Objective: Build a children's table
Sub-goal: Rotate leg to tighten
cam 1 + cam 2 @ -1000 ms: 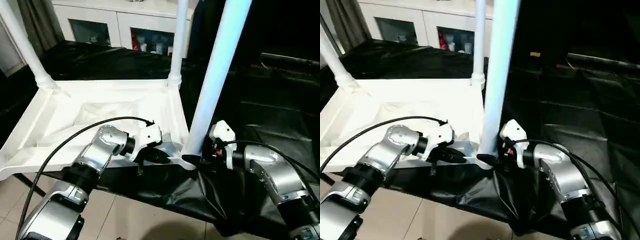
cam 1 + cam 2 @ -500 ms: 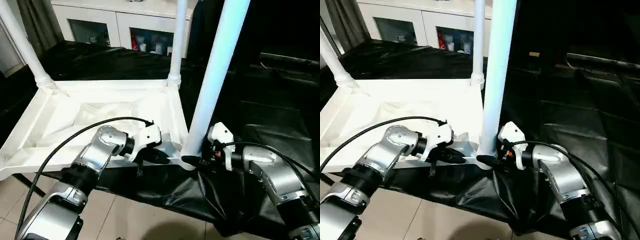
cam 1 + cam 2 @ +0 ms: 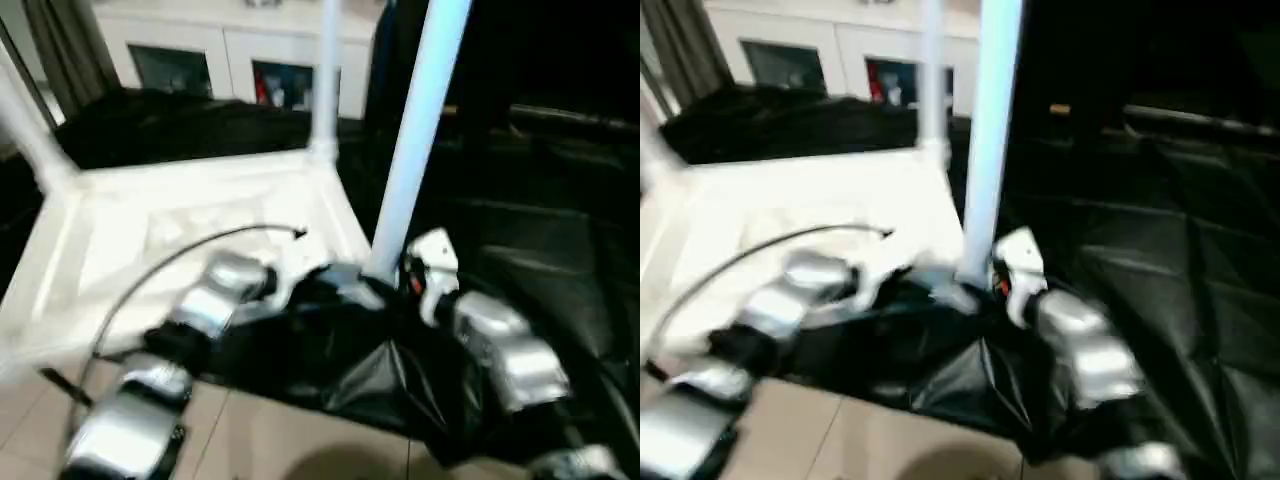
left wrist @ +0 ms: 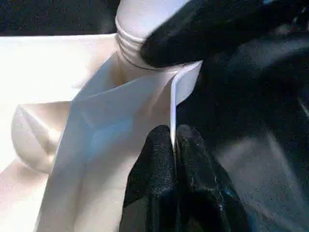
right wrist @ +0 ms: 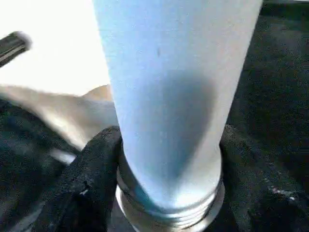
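the children's table (image 3: 180,200) lies upside down on a big table covered with black cloth (image 3: 540,250), its ribbed underside facing up. the white top sits at the near left part of this surface, and its near corner reaches the cloth's front edge. one far leg (image 3: 325,70) stands upright in its corner socket, and another leg (image 3: 25,125) rises at the far left corner. a near leg (image 3: 415,130) stands in the near right corner socket.

the left gripper (image 4: 173,154) is pressed together on the thin white rim of the top, just beside that socket; the rim goes between its two black fingers (image 4: 153,164). the right gripper (image 5: 164,169) is clamped around the near leg just above its threaded base, one black finger (image 5: 91,169) on each side of the tube.

the black cloth is wrinkled and hangs down over the front edge. below it is a pale tiled floor (image 3: 300,440). behind the big table stands a white cabinet (image 3: 230,60) with glass doors, and a dark curtain (image 3: 65,45) hangs at the far left.
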Robot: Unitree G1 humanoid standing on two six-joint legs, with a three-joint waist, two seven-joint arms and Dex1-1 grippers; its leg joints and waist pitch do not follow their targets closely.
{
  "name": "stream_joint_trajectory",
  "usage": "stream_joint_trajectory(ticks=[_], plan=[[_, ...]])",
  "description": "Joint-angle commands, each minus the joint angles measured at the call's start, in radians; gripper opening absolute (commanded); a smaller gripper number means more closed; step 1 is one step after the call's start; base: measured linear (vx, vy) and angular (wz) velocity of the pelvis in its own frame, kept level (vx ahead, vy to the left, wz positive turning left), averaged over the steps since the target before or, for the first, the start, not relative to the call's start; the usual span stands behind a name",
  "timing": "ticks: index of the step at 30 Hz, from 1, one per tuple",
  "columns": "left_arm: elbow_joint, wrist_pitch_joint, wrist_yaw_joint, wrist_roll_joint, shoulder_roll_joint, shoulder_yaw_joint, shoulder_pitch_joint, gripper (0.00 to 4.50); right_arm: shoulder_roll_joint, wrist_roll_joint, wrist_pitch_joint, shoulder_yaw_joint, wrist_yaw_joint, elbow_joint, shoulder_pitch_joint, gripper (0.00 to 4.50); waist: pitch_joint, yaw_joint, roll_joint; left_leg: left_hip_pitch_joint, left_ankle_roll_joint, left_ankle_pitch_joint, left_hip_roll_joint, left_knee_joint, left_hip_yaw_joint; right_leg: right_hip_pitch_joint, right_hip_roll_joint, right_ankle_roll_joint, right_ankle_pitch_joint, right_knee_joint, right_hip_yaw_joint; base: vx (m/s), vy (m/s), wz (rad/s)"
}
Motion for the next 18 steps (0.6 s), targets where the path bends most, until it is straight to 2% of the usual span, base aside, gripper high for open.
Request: stream_joint_trajectory(ticks=[1,2,3,4,5,6,7,10,11,14,15,18], plan=[[0.048,0.014,0.099,0.003,-0.039,0.022,-0.029,0.00,0.050,-0.018,0.031,-0.029,-0.132,0.048,-0.004,2.65,-0.065,0.001,-0.003,-0.008,0.043,-0.129,0.014,-0.068,-0.001,0.059,-0.074,-0.148,-0.306,-0.075,0.051,0.000,0.000,0.00],[0.078,0.025,0.159,0.009,-0.071,0.027,-0.053,0.00,0.093,-0.025,0.019,-0.035,-0.200,0.065,-0.016,2.65,-0.066,0.002,-0.004,-0.009,0.043,-0.121,0.011,-0.066,-0.001,0.061,-0.075,-0.145,-0.306,-0.077,0.051,0.000,0.000,0.00],[0.078,0.025,0.159,0.009,-0.071,0.027,-0.053,0.00,0.093,-0.025,0.019,-0.035,-0.200,0.065,-0.016,2.65,-0.067,0.000,0.000,-0.010,0.043,-0.116,0.010,-0.065,0.001,0.057,-0.076,-0.148,-0.299,-0.075,0.053,0.000,0.000,0.00],[0.104,0.028,0.212,0.018,-0.102,0.026,-0.076,0.00,0.125,-0.049,-0.010,-0.024,-0.256,0.087,-0.029,2.65,-0.068,0.003,-0.003,-0.007,0.041,-0.112,0.011,-0.066,0.000,0.060,-0.075,-0.150,-0.291,-0.075,0.052,0.000,0.000,0.00],[0.120,0.029,0.243,0.024,-0.123,0.024,-0.089,0.00,0.146,-0.067,-0.033,-0.016,-0.290,0.104,-0.038,2.65,-0.066,0.002,0.000,-0.007,0.039,-0.111,0.012,-0.066,0.000,0.057,-0.074,-0.153,-0.284,-0.076,0.053,0.000,0.000,0.00],[0.136,0.023,0.255,0.028,-0.141,0.023,-0.100,0.00,0.165,-0.069,-0.046,-0.016,-0.302,0.117,-0.044,2.65,-0.067,0.002,0.003,-0.006,0.038,-0.120,0.011,-0.066,0.000,0.057,-0.075,-0.155,-0.283,-0.076,0.052,0.000,0.000,0.00],[0.146,0.018,0.258,0.030,-0.151,0.024,-0.106,0.00,0.177,-0.068,-0.051,-0.017,-0.305,0.124,-0.048,2.65,-0.067,0.002,0.001,-0.006,0.039,-0.118,0.012,-0.067,0.000,0.058,-0.074,-0.156,-0.272,-0.075,0.053,0.000,0.000,0.00],[0.154,0.001,0.238,0.036,-0.160,0.015,-0.107,0.00,0.172,-0.064,-0.075,-0.001,-0.249,0.106,-0.044,2.65,-0.068,0.003,0.003,-0.008,0.060,-0.115,0.011,-0.066,0.000,0.062,-0.075,-0.169,-0.225,-0.071,0.053,0.000,0.000,0.00],[0.153,-0.002,0.232,0.036,-0.159,0.012,-0.105,0.00,0.168,-0.061,-0.081,0.003,-0.233,0.100,-0.043,3.21,-0.069,0.004,0.001,-0.010,0.067,-0.110,0.011,-0.065,0.000,0.065,-0.076,-0.173,-0.213,-0.069,0.053,0.000,0.000,0.00],[0.149,-0.013,0.196,0.035,-0.147,0.004,-0.098,0.00,0.149,-0.045,-0.102,-0.001,-0.187,0.073,-0.038,3.35,-0.068,0.006,0.002,-0.011,0.076,-0.110,0.012,-0.066,0.000,0.066,-0.077,-0.176,-0.218,-0.070,0.052,0.000,0.000,0.00],[0.144,-0.021,0.173,0.033,-0.136,0.001,-0.093,0.00,0.133,-0.040,-0.107,-0.003,-0.164,0.062,-0.037,3.52,-0.067,0.005,0.000,-0.013,0.083,-0.119,0.011,-0.066,-0.001,0.068,-0.078,-0.170,-0.235,-0.072,0.051,0.000,0.000,0.00],[0.142,-0.033,0.113,0.033,-0.105,-0.008,-0.087,0.00,0.085,-0.002,-0.088,-0.010,-0.058,0.036,-0.038,3.78,-0.068,0.004,0.000,-0.016,0.095,-0.111,0.013,-0.065,-0.002,0.070,-0.078,-0.170,-0.230,-0.070,0.052,0.000,0.000,0.00]])
